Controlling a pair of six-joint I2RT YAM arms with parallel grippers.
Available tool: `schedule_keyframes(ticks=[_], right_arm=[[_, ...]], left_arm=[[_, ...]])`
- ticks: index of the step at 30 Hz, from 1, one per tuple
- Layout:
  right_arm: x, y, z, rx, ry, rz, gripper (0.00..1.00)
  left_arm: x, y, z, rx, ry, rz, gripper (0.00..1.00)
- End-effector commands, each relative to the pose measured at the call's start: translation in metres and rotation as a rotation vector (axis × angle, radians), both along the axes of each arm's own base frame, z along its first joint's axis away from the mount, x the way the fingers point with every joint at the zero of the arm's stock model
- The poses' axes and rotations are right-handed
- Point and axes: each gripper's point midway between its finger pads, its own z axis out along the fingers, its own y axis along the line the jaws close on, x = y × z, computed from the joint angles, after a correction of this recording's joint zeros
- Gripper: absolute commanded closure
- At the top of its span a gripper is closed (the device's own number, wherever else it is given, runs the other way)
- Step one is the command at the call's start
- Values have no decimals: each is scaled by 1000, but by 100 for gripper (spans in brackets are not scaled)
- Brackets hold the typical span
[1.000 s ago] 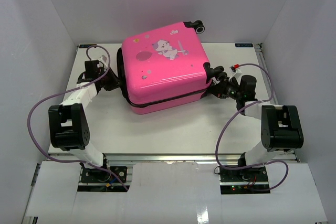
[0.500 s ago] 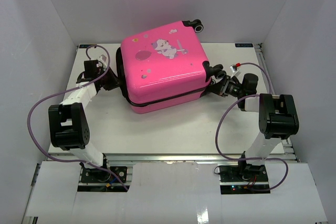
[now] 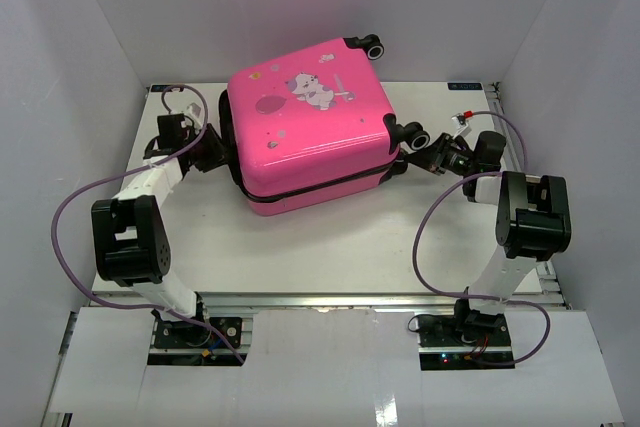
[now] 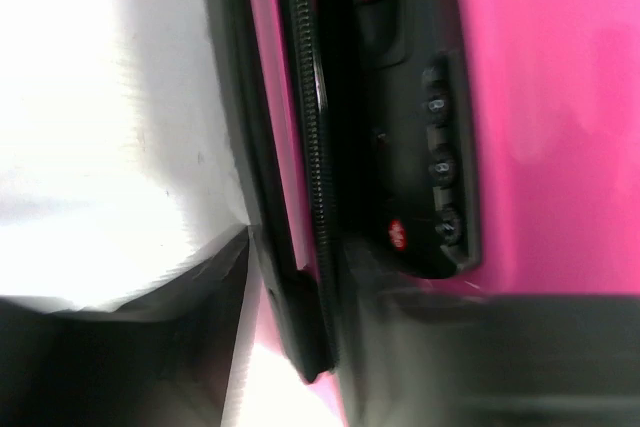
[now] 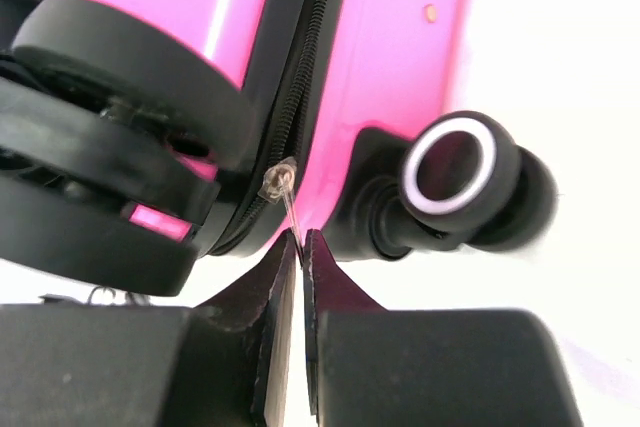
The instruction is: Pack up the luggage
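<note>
Suitcase point(image 3: 310, 127) lies flat between my two grippers. I judge its glossy hard shell stiff and slippery, so edges are better holds. My right gripper point(image 5: 300, 242) is pinching the thin zipper pull point(image 5: 283, 185). My left gripper point(image 3: 210, 152) sits beside the shell, and its jaws stand partly open.

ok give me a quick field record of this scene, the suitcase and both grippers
luggage: pink hard-shell case, closed, lying on the table, printed side up
left gripper: at the lock side, fingers apart across the zipper seam; contact unclear
combination lock: three dials, seen in the left wrist view
right gripper: shut on the zipper pull, at the wheel end
wheel: black, just beside the pull
</note>
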Motion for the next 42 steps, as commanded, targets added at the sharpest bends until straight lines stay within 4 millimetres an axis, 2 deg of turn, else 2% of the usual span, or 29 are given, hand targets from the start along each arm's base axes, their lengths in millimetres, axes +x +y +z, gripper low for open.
schedule_keyframes(ticks=[1, 3, 7, 9, 11, 15, 17, 18, 19, 20, 23, 25, 29, 35, 39, 42], right_arm=[[46, -48, 22, -140, -134, -268, 92], [46, -47, 23, -143, -136, -267, 92], [54, -48, 25, -160, -156, -279, 92], [60, -48, 29, -156, -173, -282, 92], [61, -46, 31, -153, -181, -276, 92], [59, -44, 29, -156, -188, -272, 92], [57, -35, 25, -157, -180, -253, 92], [54, -32, 21, -158, -174, -246, 92], [52, -28, 19, -161, -175, -243, 92], [51, -25, 18, -165, -176, -240, 92], [45, -14, 11, -176, -168, -227, 92], [41, -11, 7, -170, -163, -224, 92], [32, -2, 4, -162, -162, -204, 92], [22, 1, 9, -177, -179, -199, 92], [20, 3, 10, -175, -178, -193, 92], [19, 5, 9, -172, -175, -185, 92]], left_arm=[[34, 56, 136, 82, -409, 69, 35], [31, 53, 149, 78, -414, 51, 30], [23, 68, 173, 148, -422, 134, 22], [16, 63, 184, 143, -449, 132, 20], [15, 46, 196, 140, -483, 83, 21], [16, -9, 215, 179, -546, -86, 22], [17, -65, 225, 239, -570, -216, 22], [12, -104, 228, 256, -584, -305, 22], [15, -129, 238, 289, -616, -364, 22], [16, -145, 243, 318, -633, -395, 22], [10, -209, 250, 373, -678, -491, 21], [16, -238, 252, 433, -714, -554, 21], [15, -293, 242, 481, -738, -648, 20], [18, -360, 219, 528, -794, -767, 19], [20, -404, 202, 622, -858, -808, 18], [20, -429, 197, 647, -902, -838, 15]])
